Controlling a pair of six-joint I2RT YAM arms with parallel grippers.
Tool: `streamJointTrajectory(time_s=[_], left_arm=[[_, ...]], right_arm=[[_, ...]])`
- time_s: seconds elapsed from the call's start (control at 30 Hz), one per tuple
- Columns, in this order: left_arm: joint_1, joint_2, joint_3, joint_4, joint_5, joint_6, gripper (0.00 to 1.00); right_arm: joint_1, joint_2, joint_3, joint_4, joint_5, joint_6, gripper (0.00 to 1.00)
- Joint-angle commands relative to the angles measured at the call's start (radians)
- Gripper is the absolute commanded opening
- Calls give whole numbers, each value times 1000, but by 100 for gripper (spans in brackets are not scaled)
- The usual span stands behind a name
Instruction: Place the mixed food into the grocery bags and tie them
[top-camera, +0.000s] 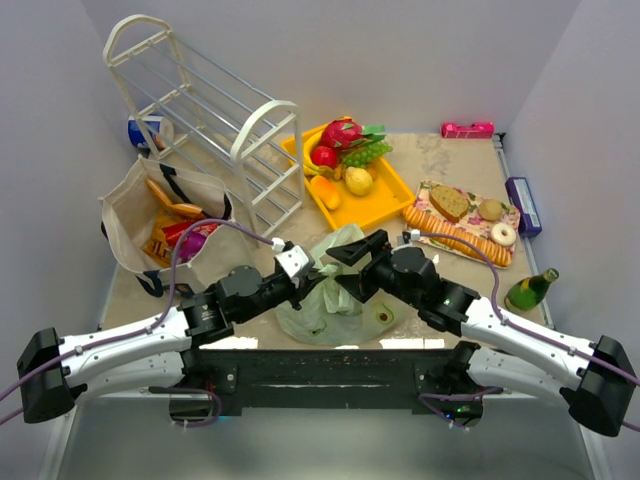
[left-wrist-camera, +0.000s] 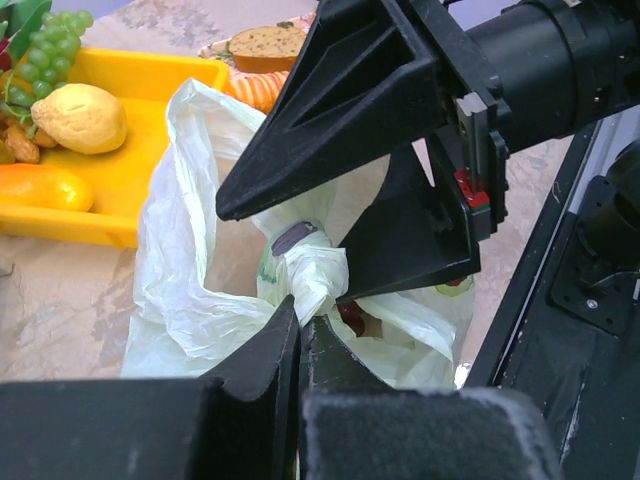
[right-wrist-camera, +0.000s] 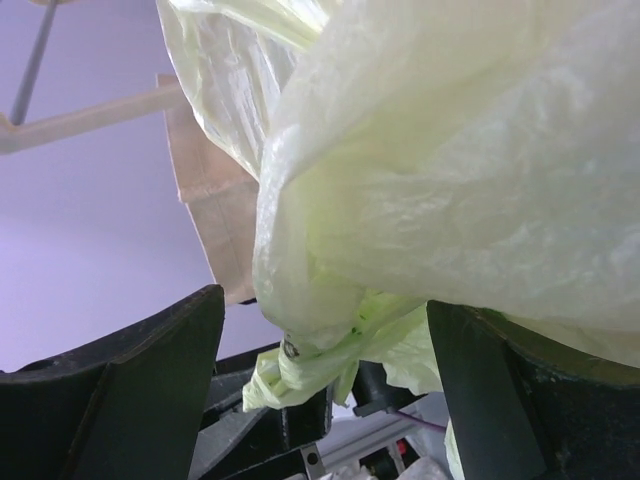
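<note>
The pale-green plastic bag (top-camera: 335, 300) lies at the near middle of the table, with a red item showing through it in the left wrist view (left-wrist-camera: 352, 318). My left gripper (left-wrist-camera: 300, 320) is shut on the bag's twisted handle (left-wrist-camera: 312, 272). It also shows in the top view (top-camera: 320, 272). My right gripper (right-wrist-camera: 322, 298) is open, and its fingers (left-wrist-camera: 330, 120) straddle the same twisted handle (right-wrist-camera: 310, 360) without closing on it. It meets the left gripper over the bag in the top view (top-camera: 352, 265). The beige tote (top-camera: 125, 215) stands at the left and holds orange chip bags and snack packets (top-camera: 180, 238).
A yellow tray (top-camera: 385, 205) of toy fruit sits behind the bag. A white wire rack (top-camera: 200, 110) stands at the back left. A floral tray (top-camera: 430, 195) with bread is on the right, with a green bottle (top-camera: 528, 290), a purple box (top-camera: 522, 205) and a pink item (top-camera: 467, 129).
</note>
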Motion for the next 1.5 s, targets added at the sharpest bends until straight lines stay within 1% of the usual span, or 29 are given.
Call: streamJointTrajectory(time_s=[0.0, 0.1, 0.13, 0.23, 0.33, 0.43, 0.53, 0.57, 0.67, 0.73, 0.83, 0.87, 0.93, 0.97, 1.03, 1.07, 1.13, 1.17, 1.2, 1.23, 1.27, 1.33, 1.37, 1.43, 1.47], left_arm=[[-12, -18, -16, 79, 31, 23, 0], [-16, -15, -12, 76, 20, 30, 0], [-16, -15, -11, 76, 11, 30, 0], [-16, -24, -8, 76, -15, 31, 0], [-16, -32, -4, 80, -29, 33, 0], [-16, -30, 2, 86, -21, 31, 0], [-17, -21, 7, 89, 20, 36, 0], [-17, -20, 5, 93, 32, 34, 0], [-17, -20, -2, 90, 80, 23, 0], [-19, -27, -16, 85, 104, 14, 0], [-20, -33, -36, 70, 114, -3, 0], [-22, -33, -39, 62, 109, -7, 0], [-23, -38, -51, 53, 91, -20, 0], [-23, -38, -53, 42, 85, -21, 0], [-25, -33, -57, 34, 83, -27, 0], [-26, -32, -61, 36, 91, -27, 0], [-28, -21, -56, 45, 118, -26, 0], [-29, -15, -53, 45, 149, -27, 0], [-29, -10, -45, 42, 161, -35, 7], [-29, 0, -22, 34, 175, -38, 15], [-29, 0, -9, 16, 175, -41, 32], [-29, -13, 37, -2, 160, -44, 45], [-28, -21, 53, -24, 149, -44, 55], [-26, -64, 100, -56, 126, -46, 62], [-23, -82, 113, -62, 125, -46, 68]], right_arm=[[5, 18, 6, 60, 72, 17, 83], [5, 44, 32, 41, 63, -8, 80], [3, 45, 36, 35, 66, -14, 77], [5, 38, 38, 4, 80, -21, 72], [5, 25, 35, -40, 100, -25, 69], [5, 25, 19, -32, 104, -22, 66], [5, 45, 24, -28, 114, -35, 59], [6, 51, 27, -25, 118, -43, 54], [5, 78, 27, -3, 132, -49, 47], [5, 96, 27, 50, 127, -54, 44], [5, 122, 30, 127, 98, -61, 38], [5, 127, 35, 156, 89, -63, 35], [5, 131, 39, 179, 69, -55, 30], [5, 128, 38, 205, 49, -45, 26], [5, 124, 36, 224, 32, -31, 20], [5, 116, 36, 237, 20, -25, 15], [5, 105, 36, 253, 14, -28, 8], [5, 95, 36, 267, 15, -49, 3], [5, 70, 38, 265, 35, -67, 2], [5, 55, 38, 261, 52, -89, 0], [5, 39, 36, 241, 69, -132, 0], [5, -13, 18, 242, 100, -153, 0], [3, -30, -17, 274, 115, -164, 0], [3, -77, -50, 311, 140, -176, 0], [3, -88, -68, 331, 143, -196, 0]])
